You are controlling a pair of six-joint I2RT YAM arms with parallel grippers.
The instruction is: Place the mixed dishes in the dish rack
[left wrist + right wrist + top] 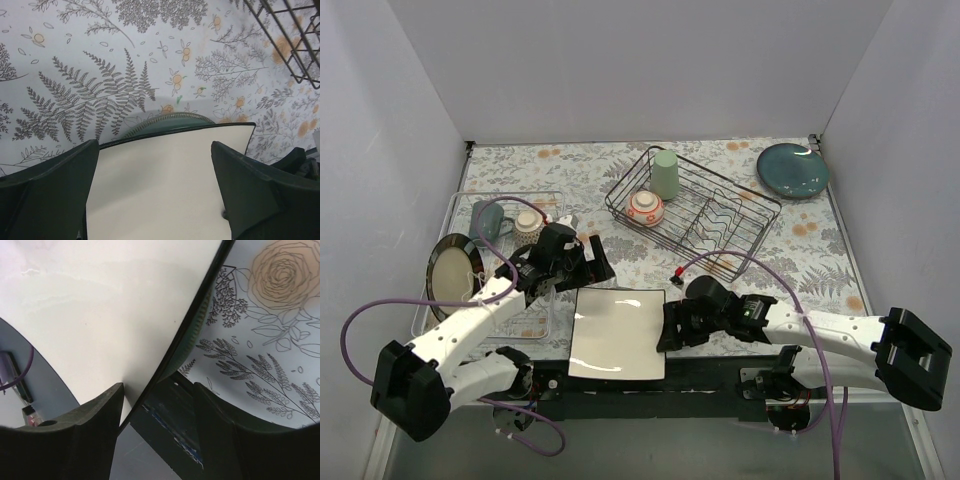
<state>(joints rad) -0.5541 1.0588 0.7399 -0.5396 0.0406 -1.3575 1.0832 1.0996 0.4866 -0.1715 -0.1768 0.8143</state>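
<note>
A large white square plate [617,333] lies near the table's front edge, on top of a round green plate whose ribbed rim [167,121] peeks out beyond it. My right gripper [667,328] is at the white plate's right edge. In the right wrist view its jaws [157,405] stand open astride the dark rim, one finger [87,427] over the white face. My left gripper [588,270] hovers open over the plate's far edge [175,132], holding nothing. The black wire dish rack [720,215] holds a pale green cup [665,173] and a red-orange bowl [646,207].
A teal round plate [792,170] lies at the back right. On the left, a pale wire tray [455,205] carries a mug [488,220], a small cup [528,222] and a dark-rimmed plate [453,272]. The rack's corner [295,45] shows in the left wrist view.
</note>
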